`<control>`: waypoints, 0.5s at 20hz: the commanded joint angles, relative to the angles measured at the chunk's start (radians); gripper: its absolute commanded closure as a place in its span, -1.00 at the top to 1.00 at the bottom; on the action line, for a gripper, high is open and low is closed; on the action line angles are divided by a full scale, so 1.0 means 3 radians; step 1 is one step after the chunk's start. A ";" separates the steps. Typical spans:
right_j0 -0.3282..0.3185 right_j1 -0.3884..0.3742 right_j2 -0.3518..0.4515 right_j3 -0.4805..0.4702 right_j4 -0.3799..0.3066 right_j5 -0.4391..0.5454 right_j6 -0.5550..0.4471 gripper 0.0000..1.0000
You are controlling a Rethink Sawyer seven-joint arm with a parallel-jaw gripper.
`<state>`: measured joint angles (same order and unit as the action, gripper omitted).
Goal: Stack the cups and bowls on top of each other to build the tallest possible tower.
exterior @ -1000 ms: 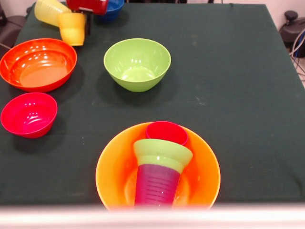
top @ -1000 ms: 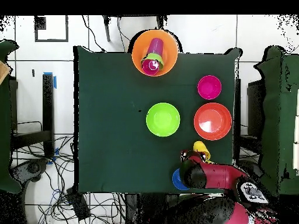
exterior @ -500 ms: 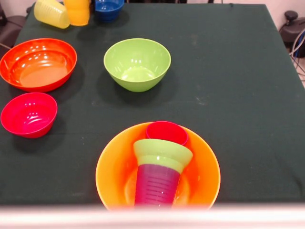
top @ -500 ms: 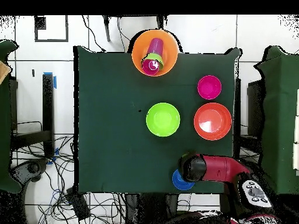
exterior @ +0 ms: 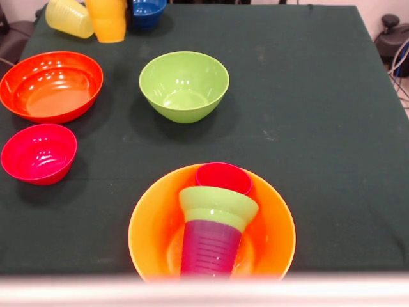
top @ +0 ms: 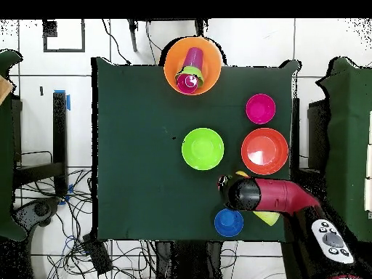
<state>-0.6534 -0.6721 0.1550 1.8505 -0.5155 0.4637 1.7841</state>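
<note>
The yellow-orange cup (exterior: pixel 108 19) is seen raised at upper left; whether the gripper (top: pixel 234 190) is clamped cannot be told.

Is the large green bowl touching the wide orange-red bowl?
Apart. The front view shows dark tablecloth between the large green bowl and the orange-red bowl; the overhead view shows the same gap.

The arm (top: pixel 269 197) hides the gripper and, seemingly, most of both yellow cups (exterior: pixel 107 18).
</note>
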 commanded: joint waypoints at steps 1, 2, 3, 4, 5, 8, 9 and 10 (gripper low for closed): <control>-0.0172 -0.0106 0.1062 -0.0306 0.0077 -0.0014 -0.0661 -1.00; -0.0173 -0.0097 0.1090 -0.0348 0.0070 -0.0006 -0.0626 -1.00; -0.0175 -0.0088 0.1119 -0.0384 0.0061 0.0006 -0.0598 -1.00; -0.0181 -0.0065 0.1153 -0.0427 0.0055 0.0045 -0.0595 -1.00; -0.0187 -0.0043 0.1187 -0.0470 0.0050 0.0084 -0.0592 -1.00; -0.0157 0.0015 0.1234 -0.0608 0.0037 0.0256 -0.0592 -1.00; -0.0146 0.0034 0.1244 -0.0646 0.0037 0.0299 -0.0585 -1.00; -0.0154 0.0049 0.1275 -0.0656 0.0037 0.0303 -0.0583 -1.00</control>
<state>-0.7185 -0.6904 0.3831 1.7666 -0.5115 0.4645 1.7841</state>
